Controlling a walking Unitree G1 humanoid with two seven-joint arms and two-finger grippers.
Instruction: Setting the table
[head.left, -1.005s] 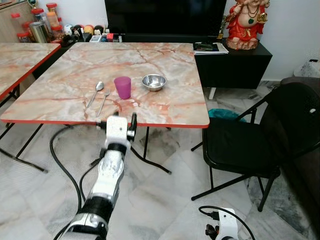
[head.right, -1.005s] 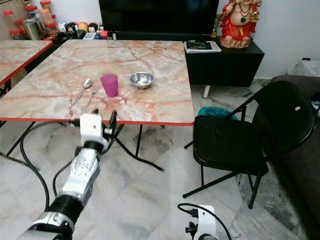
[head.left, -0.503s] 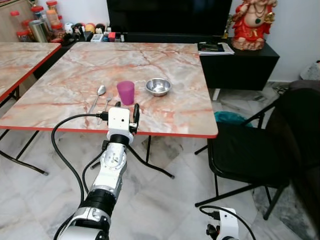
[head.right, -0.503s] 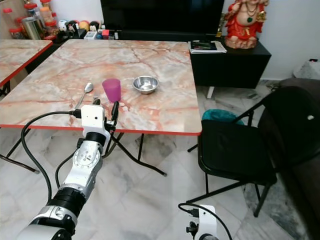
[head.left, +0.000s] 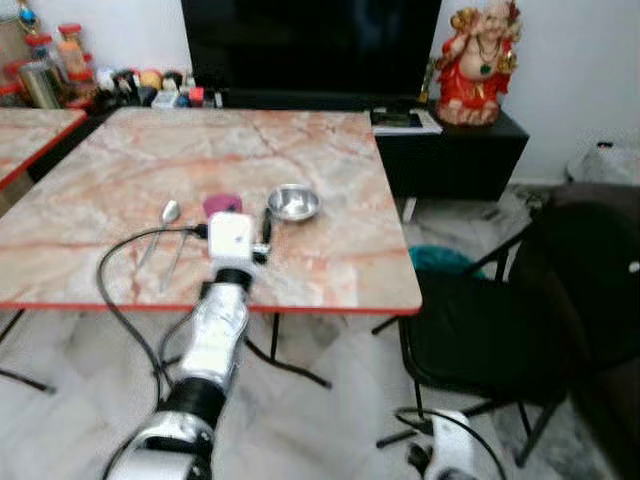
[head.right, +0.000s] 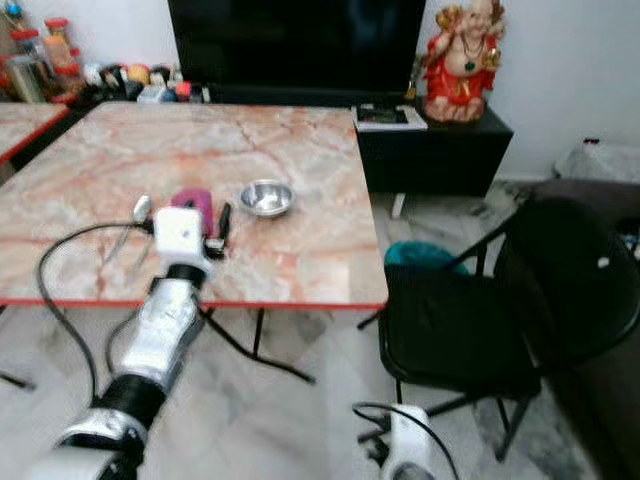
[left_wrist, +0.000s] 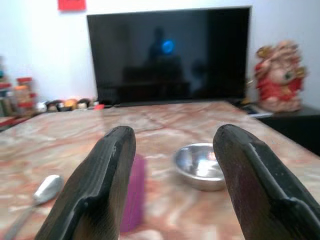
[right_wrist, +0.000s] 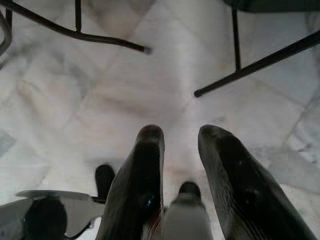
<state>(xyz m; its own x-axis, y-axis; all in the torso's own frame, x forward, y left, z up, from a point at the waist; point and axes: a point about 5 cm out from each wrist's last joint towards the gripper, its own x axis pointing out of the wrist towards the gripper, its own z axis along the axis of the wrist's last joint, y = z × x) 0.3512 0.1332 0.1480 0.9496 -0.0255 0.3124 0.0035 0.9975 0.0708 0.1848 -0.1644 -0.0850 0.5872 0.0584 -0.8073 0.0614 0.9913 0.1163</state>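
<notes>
The left arm (head.left: 215, 340) reaches over the near edge of the marble table (head.left: 330, 270). Its wrist hides most of a pink cup (head.left: 220, 203). A spoon (head.left: 163, 220) lies left, a steel bowl (head.left: 293, 202) right.

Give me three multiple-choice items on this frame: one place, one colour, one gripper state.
1. Where is the small round steel bowl?
A. on the black folding chair
B. on the marble-patterned table, right of the cup
C. on the floor

2. What colour is the plastic cup?
A. magenta
B. green
C. white

3. How is the left gripper?
A. shut on the metal spoon
B. shut on the cup
C. open, holding nothing

Answers: 1 B, the bowl sits on the marble-patterned table beside the cup. 2 A, magenta shows by one finger in the left wrist view. 3 C, a wide gap between the fingers shows the steel bowl beyond.
</notes>
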